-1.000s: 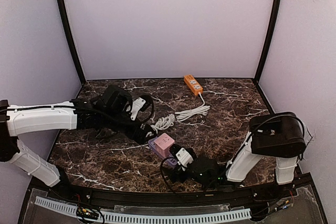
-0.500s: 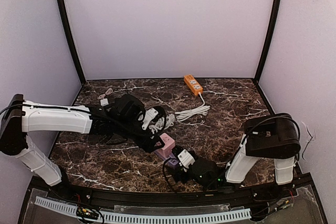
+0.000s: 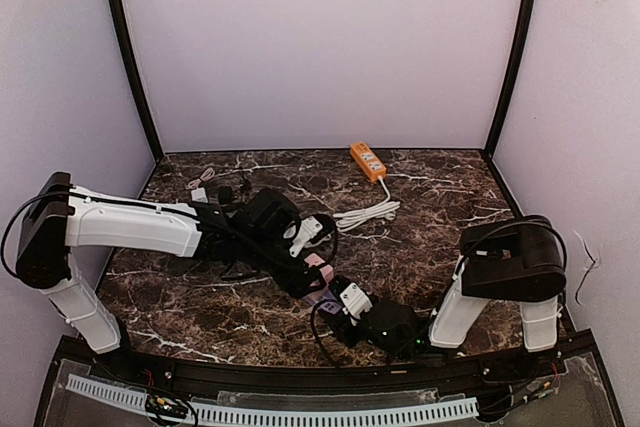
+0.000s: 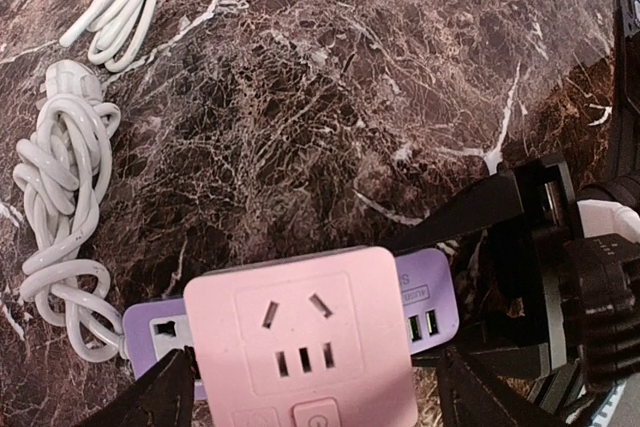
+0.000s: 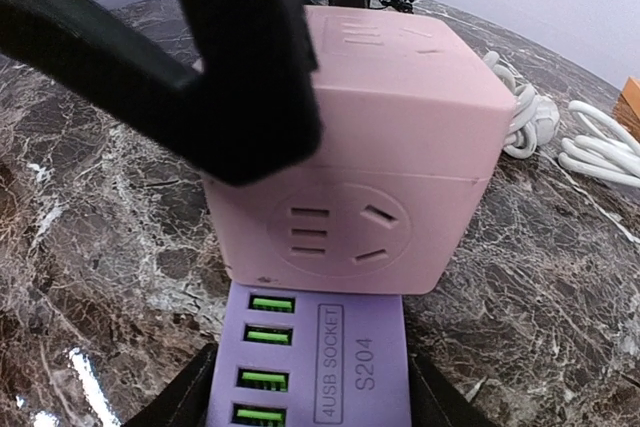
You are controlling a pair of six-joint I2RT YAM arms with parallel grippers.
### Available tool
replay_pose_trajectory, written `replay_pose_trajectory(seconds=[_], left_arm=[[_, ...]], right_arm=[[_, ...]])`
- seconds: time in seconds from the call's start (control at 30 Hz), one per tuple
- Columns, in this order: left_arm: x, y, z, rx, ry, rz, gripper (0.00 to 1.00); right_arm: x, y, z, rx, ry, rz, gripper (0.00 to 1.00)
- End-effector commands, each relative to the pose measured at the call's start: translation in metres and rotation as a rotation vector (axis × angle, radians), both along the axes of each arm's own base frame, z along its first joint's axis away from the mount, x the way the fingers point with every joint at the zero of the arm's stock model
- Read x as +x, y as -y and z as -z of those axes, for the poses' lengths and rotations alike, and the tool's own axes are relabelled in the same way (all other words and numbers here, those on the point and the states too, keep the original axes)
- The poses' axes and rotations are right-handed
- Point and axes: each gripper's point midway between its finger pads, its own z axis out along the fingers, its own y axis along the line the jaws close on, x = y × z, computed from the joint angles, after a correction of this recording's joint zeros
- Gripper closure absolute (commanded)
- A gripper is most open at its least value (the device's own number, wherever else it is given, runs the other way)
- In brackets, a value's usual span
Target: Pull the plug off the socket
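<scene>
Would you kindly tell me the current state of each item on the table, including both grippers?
purple power strip: lying flat, USB ports empty.
pink cube plug: seated on the purple power strip, not yet pulled off.
left gripper: open, fingers flanking the pink cube plug.
right gripper: shut on the purple power strip.
orange power strip: lying flat at the back.
white cable bundle: coiled, lying loose.

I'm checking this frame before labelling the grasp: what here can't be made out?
- Plug joint between pink adapter cube and purple socket strip: hidden in every view by the cube's own body.
- Whether the left gripper touches the cube: left wrist view cuts its fingers off at the bottom edge; top view too small.
- Cube in top view: mostly covered by the left gripper.
</scene>
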Motion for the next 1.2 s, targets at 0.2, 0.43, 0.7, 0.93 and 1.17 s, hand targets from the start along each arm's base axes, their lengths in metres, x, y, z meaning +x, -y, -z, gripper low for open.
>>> replay_pose_trajectory(seconds=[0.2,0.43,0.7,0.93,1.17], left_arm=[[0.004,0.002,0.010,0.095,0.028,0.022,0.36],[0.006,0.011,-0.012,0.026,0.036,0.012,0.56],[0.013,0.014,-0.041,-0.031,0.105,-0.003,0.61],[0.027,-0.002,-0.039,0.090,0.196,-0.040,0.64],[0.010,0.021,-0.061,-0.095,0.059,-0.009,0.64]], right_arm=[[0.003,0.002,0.004,0.004,0.003,0.006,0.53],[0.005,0.000,0.007,-0.008,0.000,0.007,0.64],[0.004,-0.004,0.012,-0.032,-0.010,0.002,0.82],[0.006,-0.006,0.016,-0.047,-0.024,0.004,1.00],[0.008,-0.006,0.020,-0.054,-0.036,0.006,1.00]])
